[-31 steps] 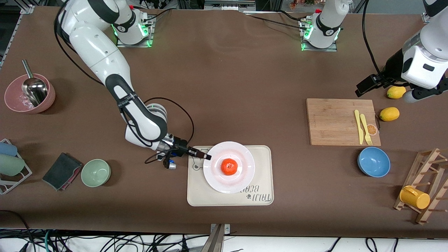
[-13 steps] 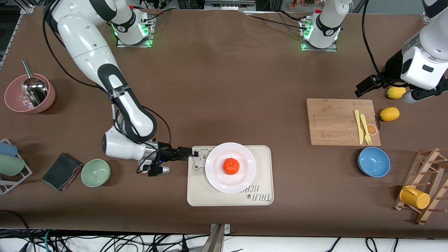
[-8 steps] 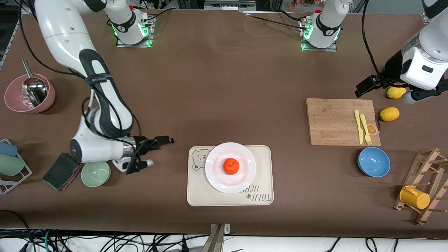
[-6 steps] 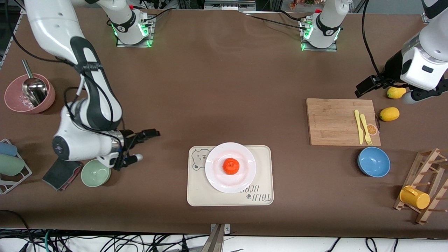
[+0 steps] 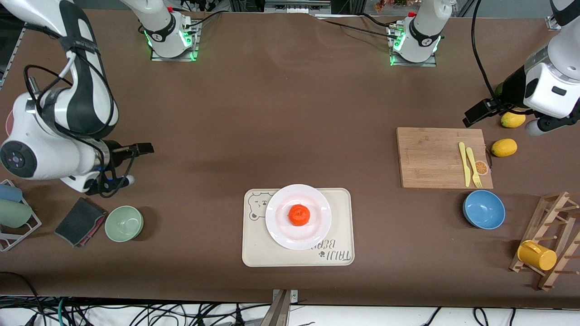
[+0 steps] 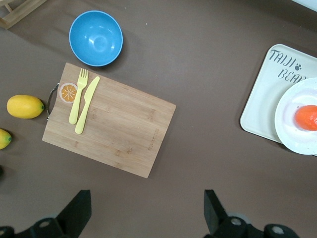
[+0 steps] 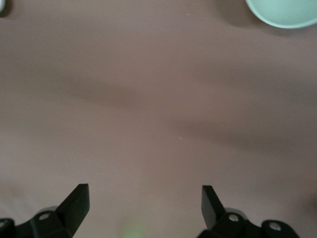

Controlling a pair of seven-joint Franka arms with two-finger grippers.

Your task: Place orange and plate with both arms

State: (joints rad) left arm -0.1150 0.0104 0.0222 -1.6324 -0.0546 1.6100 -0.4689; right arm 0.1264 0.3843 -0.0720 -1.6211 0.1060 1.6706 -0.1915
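Observation:
The orange (image 5: 298,214) sits in the middle of the white plate (image 5: 280,228). The plate rests on the cream bear-print tray (image 5: 256,250) near the front edge. Orange (image 6: 307,117), plate (image 6: 296,140) and tray (image 6: 261,110) also show in the left wrist view. My right gripper (image 5: 144,148) is open and empty, up over bare table toward the right arm's end, well away from the plate. Its own view shows it (image 7: 143,201) over bare table. My left gripper (image 5: 472,116) waits open and empty, raised beside the cutting board; its own view shows the board.
A wooden cutting board (image 5: 435,156) carries a yellow knife and fork (image 5: 469,164). Two lemons (image 5: 504,147) lie beside it, and a blue bowl (image 5: 484,209) is nearer the camera. A green bowl (image 5: 124,223), a dark cloth (image 5: 80,221) and a cup rack (image 5: 546,242) stand near the table's ends.
My right gripper has drawn back from the plate's rim and swung up toward the right arm's end. Plate and orange stay on the tray. The left arm has barely moved.

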